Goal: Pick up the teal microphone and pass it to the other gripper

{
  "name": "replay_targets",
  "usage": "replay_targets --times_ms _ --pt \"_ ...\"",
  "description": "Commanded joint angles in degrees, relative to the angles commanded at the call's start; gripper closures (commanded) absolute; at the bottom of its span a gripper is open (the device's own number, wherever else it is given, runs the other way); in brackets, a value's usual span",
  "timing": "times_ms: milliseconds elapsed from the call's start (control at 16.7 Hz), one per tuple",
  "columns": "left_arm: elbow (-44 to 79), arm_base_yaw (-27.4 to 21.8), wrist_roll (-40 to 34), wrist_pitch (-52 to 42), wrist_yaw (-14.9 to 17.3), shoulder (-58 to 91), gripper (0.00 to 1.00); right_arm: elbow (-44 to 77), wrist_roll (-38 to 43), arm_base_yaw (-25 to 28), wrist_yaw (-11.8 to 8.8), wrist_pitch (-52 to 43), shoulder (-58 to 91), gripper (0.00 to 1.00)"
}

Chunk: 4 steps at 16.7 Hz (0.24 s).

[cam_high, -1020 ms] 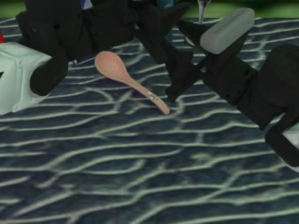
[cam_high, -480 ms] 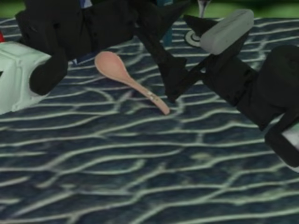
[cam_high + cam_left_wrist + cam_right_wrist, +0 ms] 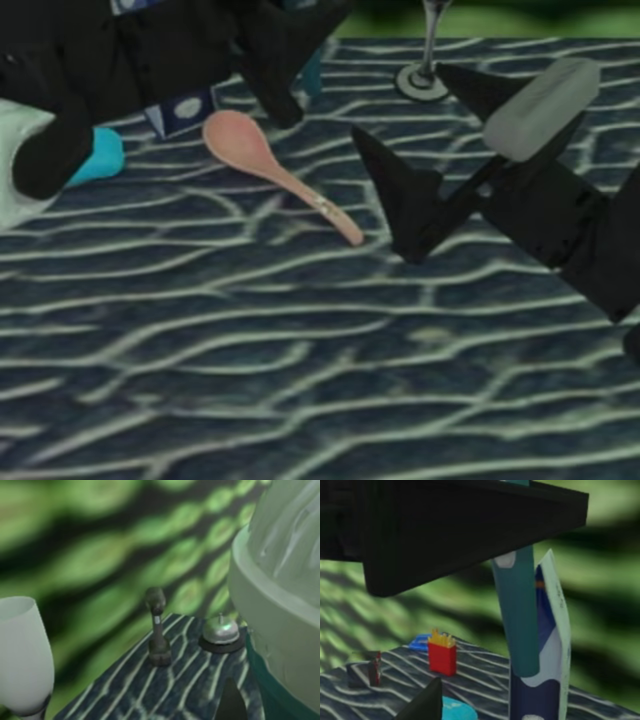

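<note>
The teal microphone (image 3: 313, 72) hangs in my left gripper (image 3: 300, 72) at the table's far edge, left of centre, and only a bit of its teal handle shows there. In the right wrist view the handle (image 3: 517, 615) points down from under the black left gripper. The left wrist view is filled at one side by its pale green head (image 3: 285, 580), beside one fingertip (image 3: 230, 700). My right gripper (image 3: 396, 98) stands open and holds nothing, to the right of the microphone and apart from it.
A pink spoon (image 3: 270, 165) lies between the grippers. A wine glass (image 3: 425, 60) stands at the far edge. A cyan block (image 3: 100, 155) and a navy packet (image 3: 180, 110) sit at the far left. A red fries box (image 3: 442, 655) and a bell (image 3: 220, 630) stand farther off.
The two grippers have drawn apart. My right gripper moved right and my left arm pulled back toward the far left with the microphone, uncovering the cyan block and navy packet.
</note>
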Motion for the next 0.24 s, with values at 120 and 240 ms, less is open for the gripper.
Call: replay_targets --times_ms 120,240 --pt "-1.1 2.5 0.1 -0.2 2.1 -1.1 1.0 -4.1 0.1 -0.5 -0.8 0.3 -3.9 0.0" --pt "-1.7 3.7 0.2 -0.3 3.3 -1.7 1.0 -5.9 0.2 -0.6 -1.2 0.6 -5.7 0.0"
